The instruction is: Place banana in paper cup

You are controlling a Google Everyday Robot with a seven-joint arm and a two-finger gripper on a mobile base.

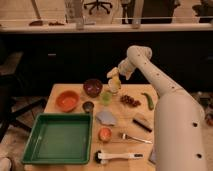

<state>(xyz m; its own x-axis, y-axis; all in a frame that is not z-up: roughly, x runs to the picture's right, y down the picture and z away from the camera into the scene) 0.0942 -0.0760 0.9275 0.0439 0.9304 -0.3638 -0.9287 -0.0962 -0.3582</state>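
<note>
My gripper (114,77) hangs at the back of the wooden table (165,112), right over the paper cup (114,90), a small pale cup standing beside the dark red bowl. The pale-yellow banana (115,81) stands in the cup, just left of the open fingers. The gripper is wide open. My white arm reaches in from the lower right and hides the table's right side.
A dark red bowl (92,87), an orange bowl (67,100), a small dark metal cup (88,106) and a light-green cup (106,97) stand near the paper cup. A green tray (57,139) lies front left. Grapes (130,100), a green pod (148,100), a fork (135,138) and a brush (116,156) lie about.
</note>
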